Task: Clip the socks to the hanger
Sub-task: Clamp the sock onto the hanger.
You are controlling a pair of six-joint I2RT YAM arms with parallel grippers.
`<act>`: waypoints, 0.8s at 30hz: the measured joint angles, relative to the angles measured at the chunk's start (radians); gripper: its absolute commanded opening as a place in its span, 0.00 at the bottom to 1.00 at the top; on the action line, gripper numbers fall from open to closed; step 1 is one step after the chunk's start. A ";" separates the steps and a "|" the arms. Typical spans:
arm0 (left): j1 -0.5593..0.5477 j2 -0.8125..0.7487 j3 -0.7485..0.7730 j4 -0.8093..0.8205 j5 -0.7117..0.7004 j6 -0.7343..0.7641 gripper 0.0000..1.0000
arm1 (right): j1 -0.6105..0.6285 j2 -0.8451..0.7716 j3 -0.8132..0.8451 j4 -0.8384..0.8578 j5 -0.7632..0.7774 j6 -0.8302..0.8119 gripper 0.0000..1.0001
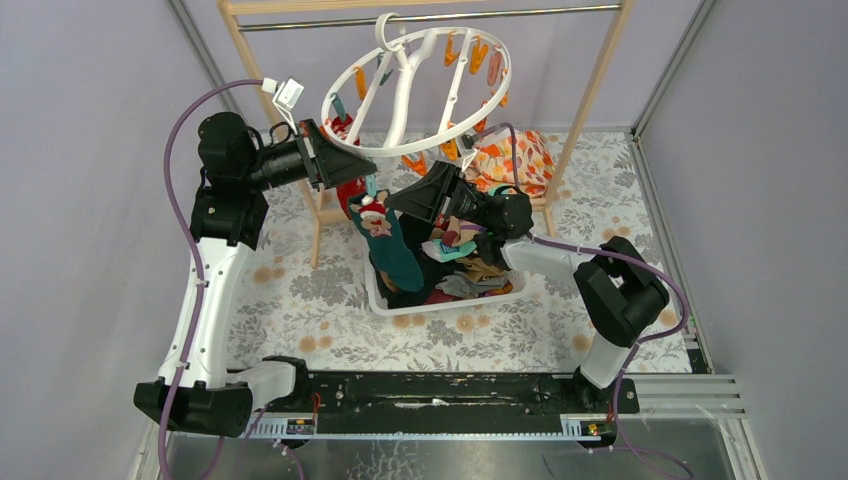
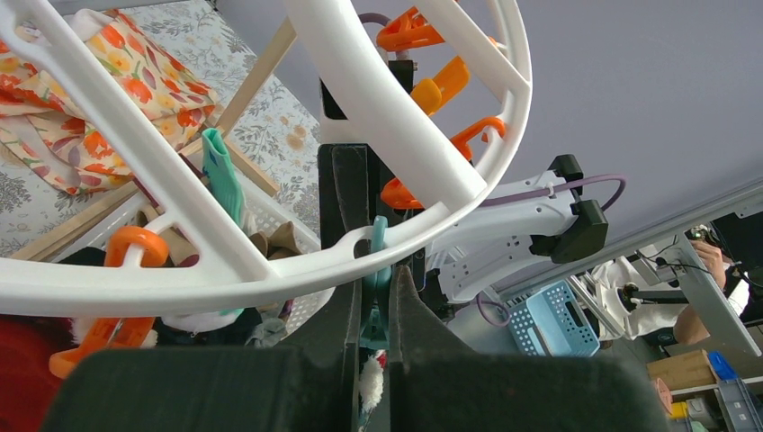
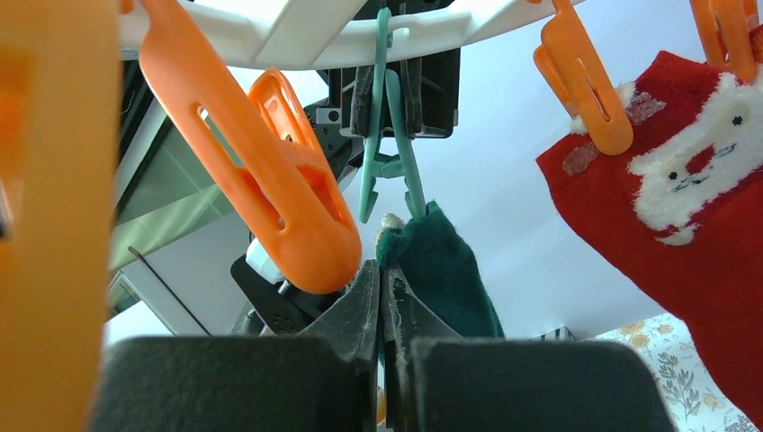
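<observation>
The white ring hanger (image 1: 420, 85) hangs from the rack bar, with orange clips (image 1: 478, 55) along it. My left gripper (image 1: 355, 168) is under the ring's near rim, shut on the top of a teal clip (image 2: 376, 270); the ring (image 2: 225, 270) crosses just above its fingers. In the right wrist view the teal clip (image 3: 389, 162) has its lower jaws spread, and the cuff of the dark teal sock (image 3: 441, 270) touches one jaw. My right gripper (image 3: 382, 274) is shut on that sock's cuff edge just below the clip. The sock (image 1: 392, 250) hangs down over the basket. A red sock with a white pattern (image 3: 684, 207) hangs from an orange clip (image 3: 585, 81).
A white basket (image 1: 385, 300) with several loose socks (image 1: 460, 265) stands under the hanger. The orange leaf-print cloth (image 1: 512, 160) lies behind it. The wooden rack's legs (image 1: 590, 90) stand left and right of the hanger. An orange clip (image 3: 288, 198) hangs close to my right fingers.
</observation>
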 measured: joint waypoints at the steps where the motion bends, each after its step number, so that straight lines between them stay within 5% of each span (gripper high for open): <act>1: 0.000 0.000 0.000 0.000 0.001 0.000 0.00 | 0.000 0.000 0.000 0.000 0.000 0.002 0.00; 24: 0.000 0.000 0.000 0.030 0.056 -0.029 0.00 | 0.014 0.021 0.060 0.003 0.051 -0.055 0.00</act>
